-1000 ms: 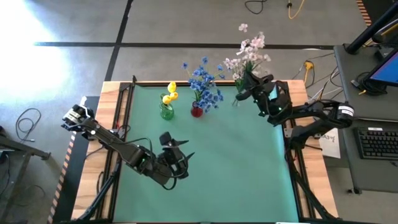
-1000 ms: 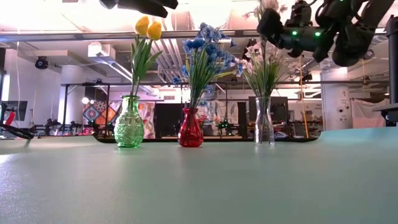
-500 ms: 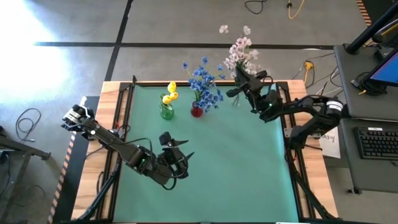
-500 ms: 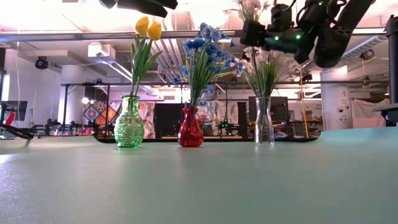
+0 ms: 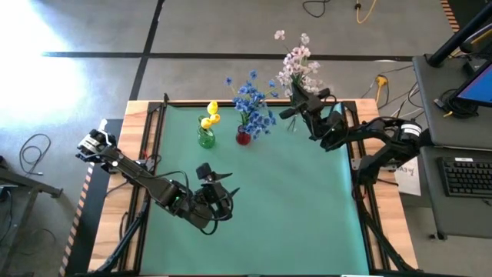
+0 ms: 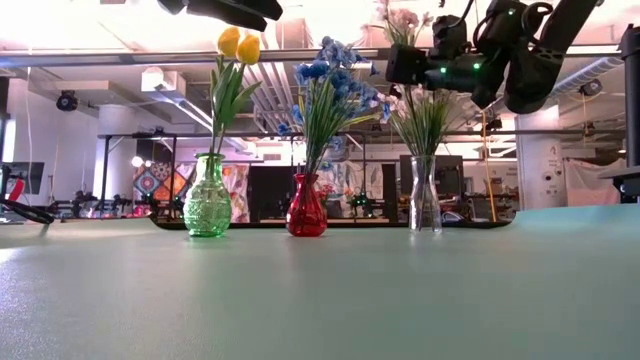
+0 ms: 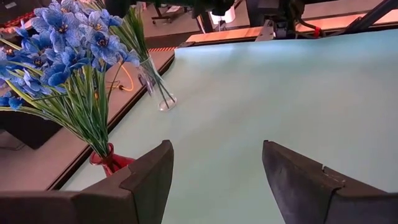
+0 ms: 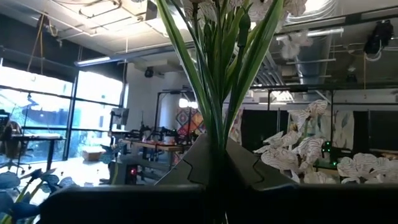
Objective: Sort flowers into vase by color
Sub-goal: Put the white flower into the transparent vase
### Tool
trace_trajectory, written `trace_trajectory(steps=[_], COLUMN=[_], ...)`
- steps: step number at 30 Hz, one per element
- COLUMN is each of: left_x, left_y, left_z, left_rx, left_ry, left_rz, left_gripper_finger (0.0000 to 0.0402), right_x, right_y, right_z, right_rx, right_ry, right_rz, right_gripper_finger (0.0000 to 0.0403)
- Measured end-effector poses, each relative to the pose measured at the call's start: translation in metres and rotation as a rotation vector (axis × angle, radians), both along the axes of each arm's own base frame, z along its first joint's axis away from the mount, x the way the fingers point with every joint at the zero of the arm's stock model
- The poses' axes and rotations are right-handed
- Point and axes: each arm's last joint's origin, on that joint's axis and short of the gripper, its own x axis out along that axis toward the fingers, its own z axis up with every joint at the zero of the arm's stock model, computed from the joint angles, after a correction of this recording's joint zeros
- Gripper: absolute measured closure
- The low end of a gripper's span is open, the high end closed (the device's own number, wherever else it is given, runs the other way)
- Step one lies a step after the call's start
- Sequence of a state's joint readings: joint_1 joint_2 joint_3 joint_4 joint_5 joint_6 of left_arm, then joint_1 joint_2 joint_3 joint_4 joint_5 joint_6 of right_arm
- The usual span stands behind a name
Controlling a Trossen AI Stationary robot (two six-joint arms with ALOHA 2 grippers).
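My right gripper (image 5: 301,103) hangs over the table's far right corner, shut on a pale pink-white blossom spray (image 5: 294,60) with green stems. Right below it stands a clear glass vase (image 6: 424,196) that holds more pale sprays and leaves (image 6: 425,118). A green vase (image 6: 208,197) holds the yellow buds (image 6: 238,44). A red vase (image 6: 306,208) holds the blue blossoms (image 6: 330,75). All three vases stand on their bases along the far edge. My left gripper (image 5: 219,187) waits open above the near left part of the mat. My right gripper pinches the spray's green stems (image 8: 214,140) between its two fingers (image 8: 245,165), below the blossoms. The blossoms (image 6: 400,15) stand up above the fingers. The lower stem runs down into the leaves over the clear vase; whether its end is inside I cannot tell.
A green mat (image 5: 292,200) covers the table, with bare room in the middle and on the near side. Wooden rails and black frame bars (image 5: 154,138) run along the edges. Cables lie on the floor past the far edge. A desk with a keyboard (image 5: 465,175) stands to the right.
My right gripper has moved a little toward the table's left, carrying the spray with it. The blossoms have swung left and toward the far edge, over the clear vase. In the last half second it has nearly held still.
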State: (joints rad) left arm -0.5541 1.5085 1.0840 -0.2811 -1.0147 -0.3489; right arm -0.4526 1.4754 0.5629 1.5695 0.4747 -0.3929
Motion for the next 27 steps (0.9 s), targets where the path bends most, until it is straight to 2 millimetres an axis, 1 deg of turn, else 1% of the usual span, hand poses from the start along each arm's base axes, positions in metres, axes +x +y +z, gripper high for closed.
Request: trace_trajectory(steps=[27], left_x=[-0.0003], left_y=[0.0002], left_z=[-0.0003], left_rx=[0.003], left_ry=[0.005], left_rz=[0.0], left_gripper_finger=[0.0171], right_x=[0.0004], right_y=[-0.0007], right_z=[-0.003], right_rx=[0.031], right_ry=[0.009], right_rz=[-0.013], right_gripper_finger=[0.039])
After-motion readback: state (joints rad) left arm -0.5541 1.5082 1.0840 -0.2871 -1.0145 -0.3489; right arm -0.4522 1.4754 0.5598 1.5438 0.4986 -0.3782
